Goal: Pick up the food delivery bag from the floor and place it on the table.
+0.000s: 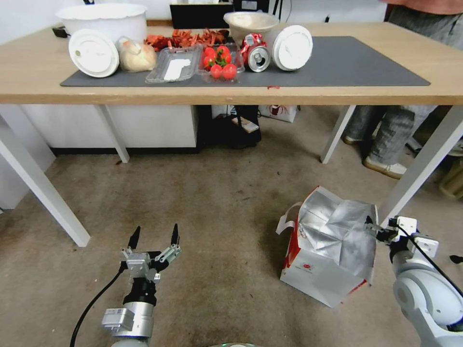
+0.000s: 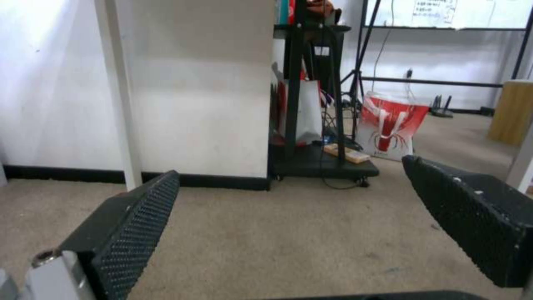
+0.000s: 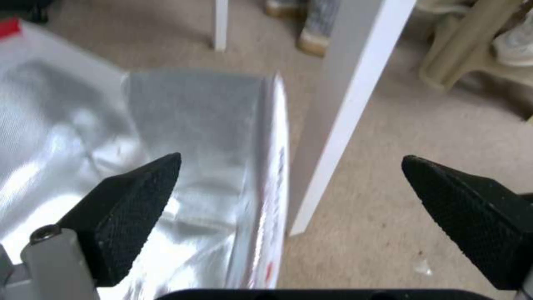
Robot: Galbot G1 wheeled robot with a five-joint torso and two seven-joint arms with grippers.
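The food delivery bag (image 1: 328,250) stands tilted on the floor (image 1: 207,193) at the right, its mouth open and the crinkled foil lining showing; a white strap hangs off its left side. My right gripper (image 1: 379,230) is at the bag's right top edge. In the right wrist view this gripper (image 3: 291,160) is open and straddles the bag's wall (image 3: 266,166), one finger (image 3: 133,200) over the foil and the other over carpet. My left gripper (image 1: 154,237) hovers open over bare carpet at the left, holding nothing (image 2: 291,175). The table (image 1: 29,72) stretches across the back.
The table's grey mat (image 1: 347,62) holds a white bowl (image 1: 103,19), lids, a tomato tray (image 1: 219,60) and a can (image 1: 258,58) on its left half. A white table leg (image 1: 419,168) stands just right of the bag. Under the table are a black stand (image 1: 236,127) and a small red-and-white bag (image 2: 389,125).
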